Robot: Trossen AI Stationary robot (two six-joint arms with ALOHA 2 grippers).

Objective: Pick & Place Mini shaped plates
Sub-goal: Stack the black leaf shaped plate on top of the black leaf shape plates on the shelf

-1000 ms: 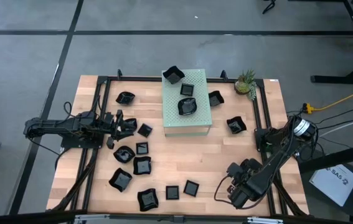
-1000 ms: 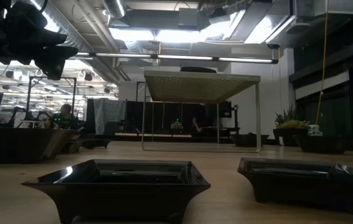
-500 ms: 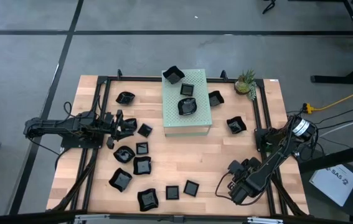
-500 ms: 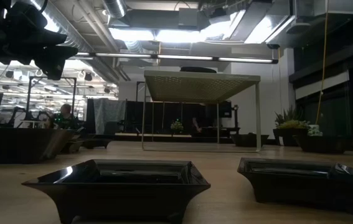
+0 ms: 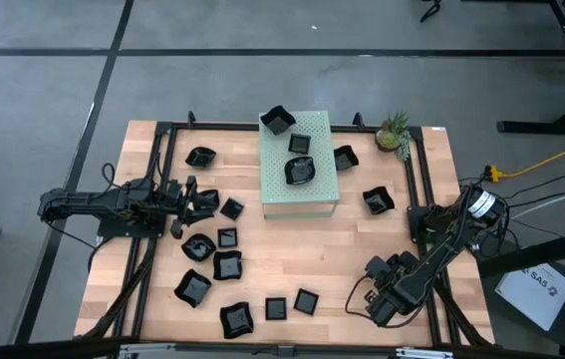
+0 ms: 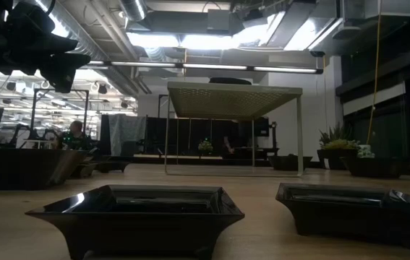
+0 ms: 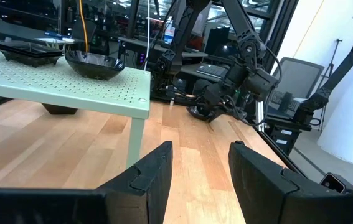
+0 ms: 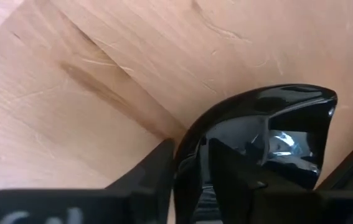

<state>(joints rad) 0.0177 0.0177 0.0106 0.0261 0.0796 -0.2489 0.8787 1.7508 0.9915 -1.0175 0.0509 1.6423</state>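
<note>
A: What are your right fingers (image 8: 192, 171) doing?

B: They are closing on the rim of a glossy black mini plate (image 8: 269, 134), one finger inside the rim and one outside, down on the bare wood of the counter (image 8: 70, 74) near its front right corner. From above, that right gripper (image 5: 374, 271) sits low by the counter's right rail.

A: And your left fingers (image 7: 157, 171)?

B: Spread apart with nothing between them, hovering well above the counter on its left side. My left gripper (image 5: 197, 202) points toward the pale green perforated box (image 5: 300, 165), in among a cluster of plates.

A: Where are the other plates?

B: Three are on top of the box: a wavy-rimmed plate (image 5: 278, 121) at its far left corner, a small square plate (image 5: 300, 144) beside it, and a round bowl-like plate (image 5: 300, 171) in the middle. More lie around it: one (image 5: 200, 157) to the left, one (image 5: 345, 158) just right of the box, one (image 5: 378, 201) farther right. Two small square ones (image 5: 306, 300) lie near the front edge, with several others scattered front left.

A: Anything else?

B: A small pineapple-like plant (image 5: 394, 132) stands at the far right corner
</note>
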